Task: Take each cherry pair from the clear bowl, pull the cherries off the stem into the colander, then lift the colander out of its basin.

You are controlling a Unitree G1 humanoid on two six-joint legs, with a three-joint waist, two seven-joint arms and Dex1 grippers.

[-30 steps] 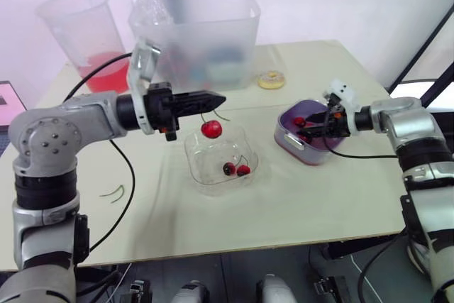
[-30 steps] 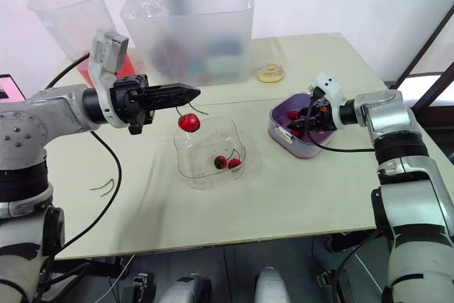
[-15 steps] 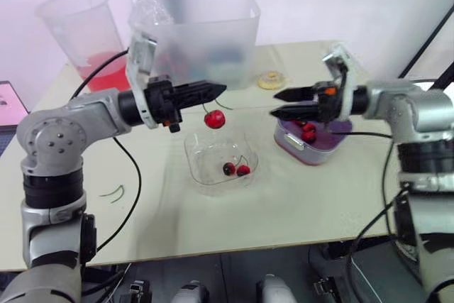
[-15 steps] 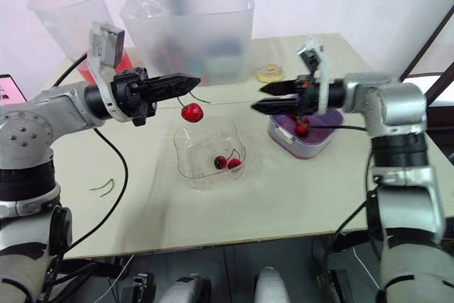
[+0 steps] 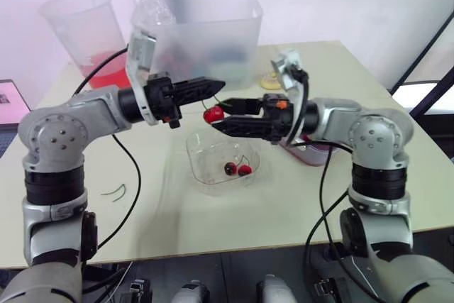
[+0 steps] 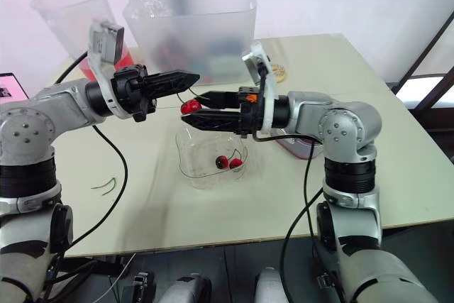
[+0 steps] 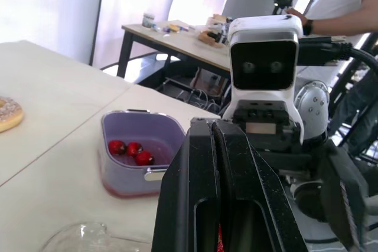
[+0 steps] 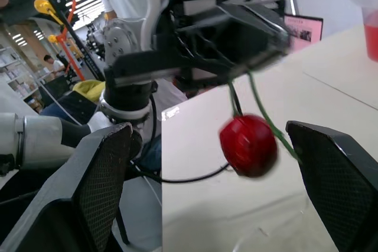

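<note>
Right gripper brackets the cherry; its arm mostly hides the colander.

Left gripper pinched; right gripper (level) agape

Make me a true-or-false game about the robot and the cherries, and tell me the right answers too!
1. The left gripper holds the hanging cherry by its stem. True.
2. The right gripper has its jaws shut tight. False: they are open, one on each side of the hanging cherry.
3. The clear bowl is empty. False: two cherries lie in it.
4. The colander has three cherries in it. True.
</note>
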